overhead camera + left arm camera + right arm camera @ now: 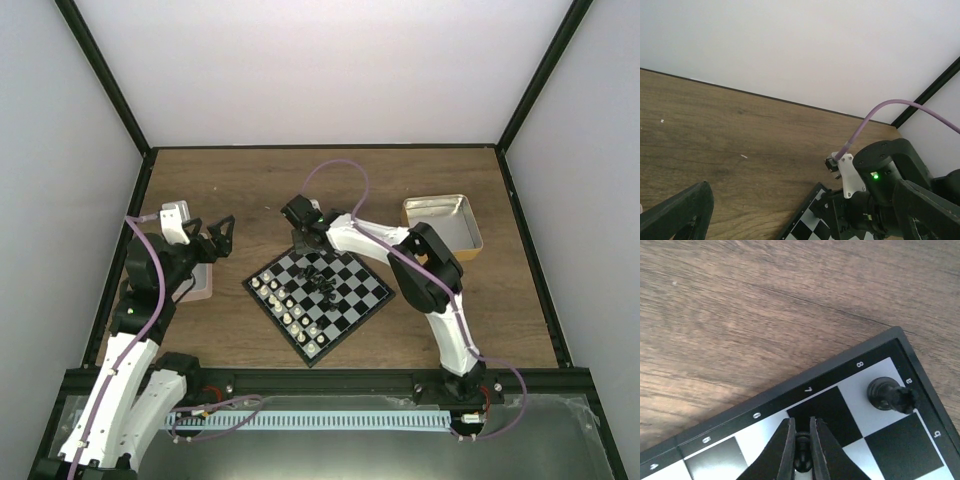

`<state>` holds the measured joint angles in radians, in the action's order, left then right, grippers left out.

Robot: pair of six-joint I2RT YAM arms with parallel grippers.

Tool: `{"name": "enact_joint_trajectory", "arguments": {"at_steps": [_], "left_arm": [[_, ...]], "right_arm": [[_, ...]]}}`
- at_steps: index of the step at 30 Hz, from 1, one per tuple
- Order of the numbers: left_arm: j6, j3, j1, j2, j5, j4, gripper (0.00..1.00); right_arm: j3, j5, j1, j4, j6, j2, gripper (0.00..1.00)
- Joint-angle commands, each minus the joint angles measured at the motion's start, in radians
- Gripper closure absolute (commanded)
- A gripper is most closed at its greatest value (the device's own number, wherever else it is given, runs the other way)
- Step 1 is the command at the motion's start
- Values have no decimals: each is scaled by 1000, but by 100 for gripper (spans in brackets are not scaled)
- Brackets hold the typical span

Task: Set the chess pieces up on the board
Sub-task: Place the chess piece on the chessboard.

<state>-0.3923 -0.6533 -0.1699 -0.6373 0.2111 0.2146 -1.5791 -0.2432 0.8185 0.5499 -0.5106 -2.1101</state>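
Observation:
The board lies turned like a diamond mid-table, with white pieces along its left side and black pieces clustered near its middle. My right gripper is at the board's far corner. In the right wrist view the right gripper is shut on a small black piece above the black square by the rim's "7". Another black piece stands on the corner square at "8". My left gripper is open and empty, raised left of the board; its fingers frame the left wrist view.
A metal tray with a tan rim lies at the back right. A pink-rimmed tray sits under the left arm. Black frame posts and white walls enclose the wooden table. The right arm's wrist fills the left wrist view's lower right.

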Motion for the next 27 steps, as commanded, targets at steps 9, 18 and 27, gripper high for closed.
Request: {"name": "enact_joint_trajectory", "arguments": {"at_steps": [9,18,27], "left_arm": [[3,0,5,3,10,-3,0],[3,0,4,0,16,-3,0],[-1,-7,4,-2,31,9,0]], "right_arm": [[-23,11,-41,-15,-2,-43,91],[-29,30,-41,9,-3,-7,76],[12,60,-37,39,-35,155,54]]}}
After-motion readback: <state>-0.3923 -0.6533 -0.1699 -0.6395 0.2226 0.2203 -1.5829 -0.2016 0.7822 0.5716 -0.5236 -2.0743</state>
